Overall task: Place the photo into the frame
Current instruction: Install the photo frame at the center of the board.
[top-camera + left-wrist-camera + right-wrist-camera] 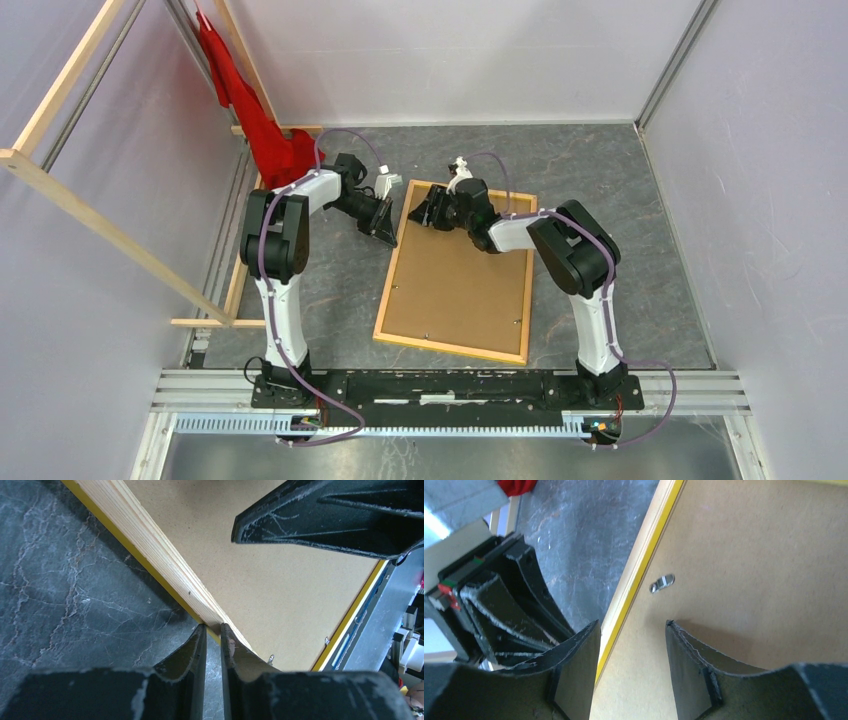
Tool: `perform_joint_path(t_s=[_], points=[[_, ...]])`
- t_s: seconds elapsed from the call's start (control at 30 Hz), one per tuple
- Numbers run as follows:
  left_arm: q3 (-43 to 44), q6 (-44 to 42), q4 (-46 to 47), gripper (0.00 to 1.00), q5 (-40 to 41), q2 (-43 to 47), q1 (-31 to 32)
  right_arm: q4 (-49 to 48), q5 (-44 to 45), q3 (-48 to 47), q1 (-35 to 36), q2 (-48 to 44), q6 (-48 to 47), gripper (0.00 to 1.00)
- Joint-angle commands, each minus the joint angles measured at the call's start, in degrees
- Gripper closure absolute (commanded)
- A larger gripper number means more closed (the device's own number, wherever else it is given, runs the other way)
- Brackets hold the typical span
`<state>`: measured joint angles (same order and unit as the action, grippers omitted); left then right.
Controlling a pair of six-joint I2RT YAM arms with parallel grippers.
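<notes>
The frame (pixel 386 292) lies face down on the grey table, showing its light wood back and yellow edge, with the brown backing board (pixel 455 280) set inside it. The photo is hidden. My left gripper (pixel 385 222) is at the frame's far left side. Its jaws (pixel 213 627) are drawn to a narrow slit, the tips pinched on the outer edge of the wooden rail (pixel 150 545). My right gripper (pixel 428 212) is at the far left corner. It stands part open (pixel 633 625) inside the rail (pixel 644 555), both fingers over the board (pixel 749 555).
A small metal turn tab (pixel 662 582) sits on the board just ahead of the right fingers. A red cloth (pixel 255 110) hangs at the back left beside a wooden lath structure (pixel 90 200). The two grippers are close together; the left one (pixel 499 610) shows in the right wrist view.
</notes>
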<state>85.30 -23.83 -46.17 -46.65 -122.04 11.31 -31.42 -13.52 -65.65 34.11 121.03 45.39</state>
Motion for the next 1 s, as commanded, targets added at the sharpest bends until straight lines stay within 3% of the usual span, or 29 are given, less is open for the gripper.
perform_joint_path(t_s=[0.0, 0.97], points=[[-1.3, -0.1, 1.2, 0.81, 0.4, -0.2, 0.0, 1.0, -0.4, -3.3, -0.2, 2.9, 0.1, 0.43], [-2.6, -1.3, 1.2, 0.83, 0.8, 0.6, -0.1, 3.4, 0.9, -9.3, -1.3, 8.2, 0.4, 0.44]])
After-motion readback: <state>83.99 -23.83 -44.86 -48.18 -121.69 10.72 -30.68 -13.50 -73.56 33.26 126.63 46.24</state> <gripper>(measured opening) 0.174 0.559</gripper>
